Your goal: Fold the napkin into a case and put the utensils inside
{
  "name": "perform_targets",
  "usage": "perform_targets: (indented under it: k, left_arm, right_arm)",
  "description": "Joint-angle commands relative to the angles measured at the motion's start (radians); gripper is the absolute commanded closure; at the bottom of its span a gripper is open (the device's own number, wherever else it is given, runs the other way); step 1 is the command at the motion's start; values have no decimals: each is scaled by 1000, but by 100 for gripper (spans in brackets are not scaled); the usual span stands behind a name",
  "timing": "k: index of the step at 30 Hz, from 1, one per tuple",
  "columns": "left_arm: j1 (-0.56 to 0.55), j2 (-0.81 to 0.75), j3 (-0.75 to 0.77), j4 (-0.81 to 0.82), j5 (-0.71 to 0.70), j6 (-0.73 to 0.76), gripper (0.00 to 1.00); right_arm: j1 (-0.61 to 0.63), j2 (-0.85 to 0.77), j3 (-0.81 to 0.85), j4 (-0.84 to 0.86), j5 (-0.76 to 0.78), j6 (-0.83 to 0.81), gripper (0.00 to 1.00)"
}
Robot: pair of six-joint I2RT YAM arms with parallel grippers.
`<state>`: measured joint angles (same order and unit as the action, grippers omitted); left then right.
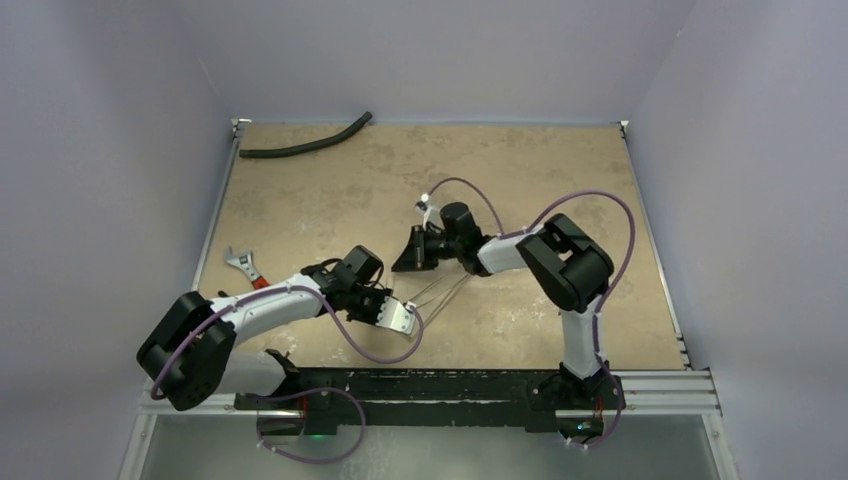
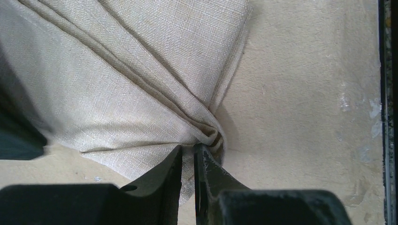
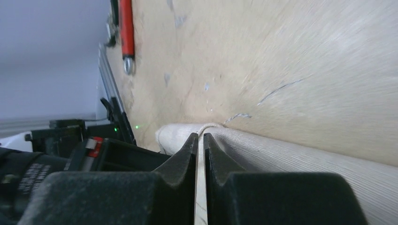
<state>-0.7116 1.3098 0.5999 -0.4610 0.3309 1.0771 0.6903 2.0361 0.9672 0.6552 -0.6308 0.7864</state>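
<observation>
The napkin [image 2: 141, 70] is beige, nearly the colour of the worktop [image 1: 550, 180]. It is gathered into long diagonal folds that run down to 1 bunched corner. The left end effector [image 2: 187, 157] pinches that corner, its jaws narrow with cloth between them. The right end effector [image 3: 199, 140] is closed to a slit on a rolled edge of the same cloth. From above, the napkin spans the 2 end effectors near the worktop's middle; whether it hangs clear of the surface I cannot tell. A black hose [image 1: 305, 143] lies at the far left edge, well apart. A red-handled wrench [image 1: 248, 268] lies just beyond the left arm.
</observation>
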Motion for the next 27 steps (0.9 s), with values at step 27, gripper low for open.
perform_targets:
  k: [27]
  left_arm:
    - [28,81,35,359,-357,393,73]
  right_arm:
    - [-262,-345,-388,158,345,-46,95]
